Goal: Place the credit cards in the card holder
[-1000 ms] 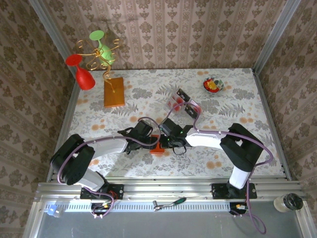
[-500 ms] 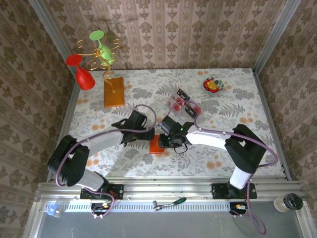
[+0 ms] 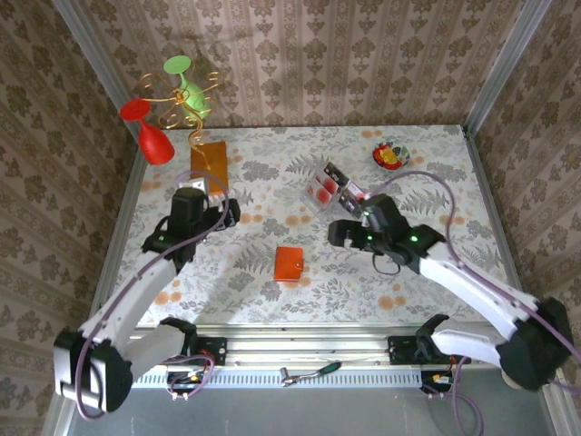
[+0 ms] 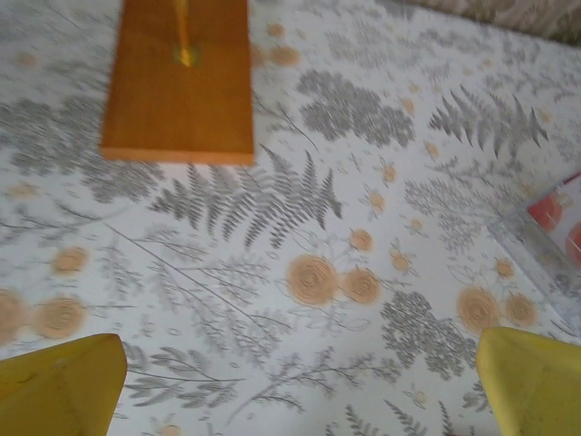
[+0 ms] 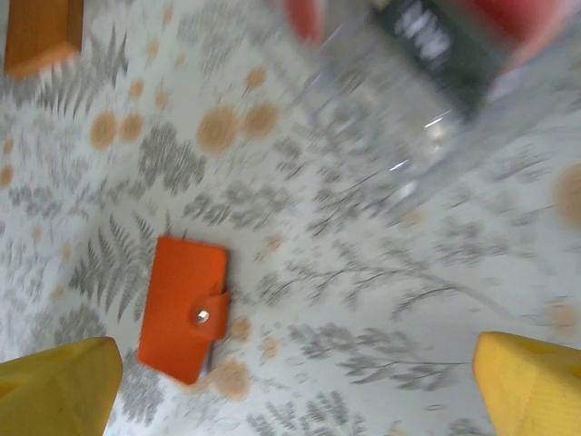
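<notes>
Left arm: elbow folded low at the near-left corner, forearm running up and away to the wrist, which sits just short of the orange-brown block (image 3: 209, 168).
Left gripper (image 4: 295, 395): raised above the floral table (image 4: 300, 236); yellow fingers (image 4: 59, 381) spread wide, nothing between them.
Right arm: elbow swung out to the near-right corner, forearm slanting up and left toward mid-table.
Right gripper (image 5: 290, 386): lifted off the surface, fingers (image 5: 531, 381) wide apart, empty.
Card holder (image 3: 289, 263): flat on the table, folded shut with its snap tab across, between the two grippers and touching neither.
Credit cards (image 3: 320, 189): red and dark faces inside a clear box (image 3: 345, 195), just beyond the right gripper.
</notes>
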You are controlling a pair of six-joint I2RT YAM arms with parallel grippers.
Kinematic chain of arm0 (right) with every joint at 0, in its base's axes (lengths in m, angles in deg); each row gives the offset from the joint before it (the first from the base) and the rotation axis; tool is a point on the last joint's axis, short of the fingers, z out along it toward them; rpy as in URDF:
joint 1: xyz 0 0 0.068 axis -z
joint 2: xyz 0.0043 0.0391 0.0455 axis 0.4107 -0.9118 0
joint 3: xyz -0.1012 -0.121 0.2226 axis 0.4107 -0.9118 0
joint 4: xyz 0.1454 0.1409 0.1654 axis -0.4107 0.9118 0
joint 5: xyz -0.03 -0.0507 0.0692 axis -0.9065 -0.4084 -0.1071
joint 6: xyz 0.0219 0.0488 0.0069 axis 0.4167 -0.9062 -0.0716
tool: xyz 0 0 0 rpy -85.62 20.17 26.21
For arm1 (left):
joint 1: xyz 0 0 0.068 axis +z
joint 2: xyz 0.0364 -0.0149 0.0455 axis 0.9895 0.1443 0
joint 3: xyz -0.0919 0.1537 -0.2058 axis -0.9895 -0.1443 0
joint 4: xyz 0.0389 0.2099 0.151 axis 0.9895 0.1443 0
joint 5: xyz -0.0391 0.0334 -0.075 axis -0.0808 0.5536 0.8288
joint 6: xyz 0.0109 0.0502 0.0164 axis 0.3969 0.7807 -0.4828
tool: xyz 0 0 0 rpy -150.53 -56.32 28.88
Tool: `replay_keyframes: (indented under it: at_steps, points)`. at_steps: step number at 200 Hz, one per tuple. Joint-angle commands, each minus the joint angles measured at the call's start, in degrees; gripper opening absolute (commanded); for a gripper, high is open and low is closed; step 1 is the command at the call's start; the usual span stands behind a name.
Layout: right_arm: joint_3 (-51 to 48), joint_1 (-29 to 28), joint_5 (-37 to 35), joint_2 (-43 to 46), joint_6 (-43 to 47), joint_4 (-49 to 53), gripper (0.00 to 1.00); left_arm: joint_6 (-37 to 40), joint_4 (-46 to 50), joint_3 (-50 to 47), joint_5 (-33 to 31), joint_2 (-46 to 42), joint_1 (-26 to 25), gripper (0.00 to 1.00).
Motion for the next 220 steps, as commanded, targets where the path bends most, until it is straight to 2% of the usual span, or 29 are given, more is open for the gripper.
replay_keyframes:
  at_steps: [1, 15, 37, 55, 75, 89, 113, 156, 171, 193, 220]
  points:
    - [-1.56, 2.38, -14.55, 7.42, 3.11, 1.87, 1.00, 4.95, -6.19, -4.65, -6.65, -5.82, 0.75, 1.00]
    - [-3.15, 4.00, -23.68, 11.58, 3.90, -0.38, 1.00, 8.56, -12.71, -7.90, -9.48, -9.41, 1.01, 1.00]
    - [-6.07, 7.85, -31.86, 15.10, 8.16, -8.14, 1.00, 14.63, -23.63, -12.58, -14.69, -11.31, 2.14, 1.00]
    - [-8.94, 12.73, -31.72, 14.81, 12.41, -16.49, 1.00, 21.74, -32.57, -16.03, -14.95, -10.45, 4.56, 1.00]
    - [-9.80, 17.06, -32.12, 10.88, 15.59, -20.97, 1.00, 27.19, -35.97, -17.09, -15.01, -6.76, 7.62, 1.00]
    - [-9.79, 19.09, -33.82, 6.25, 17.31, -23.15, 1.00, 27.85, -37.60, -17.71, -14.24, -3.38, 10.23, 1.00]
    - [-11.39, 20.76, -35.80, -2.33, 22.60, -31.08, 1.00, 26.01, -42.84, -19.35, -9.25, 3.78, 14.41, 1.00]
    - [-17.60, 21.69, -31.00, -13.21, 30.37, -52.13, 1.00, 28.47, -60.44, -23.28, -4.49, 17.82, 16.25, 1.00]
    - [-19.68, 22.41, -28.31, -15.99, 31.04, -58.82, 1.00, 28.67, -63.07, -22.62, -2.97, 21.34, 16.76, 1.00]
    - [-19.39, 23.02, -24.32, -19.60, 34.17, -62.33, 1.00, 28.43, -67.37, -22.36, 2.08, 25.39, 17.45, 1.00]
    - [-26.56, 26.39, -18.39, -23.37, 33.89, -80.01, 1.00, 30.26, -72.32, -21.84, 6.07, 32.56, 17.45, 1.00]
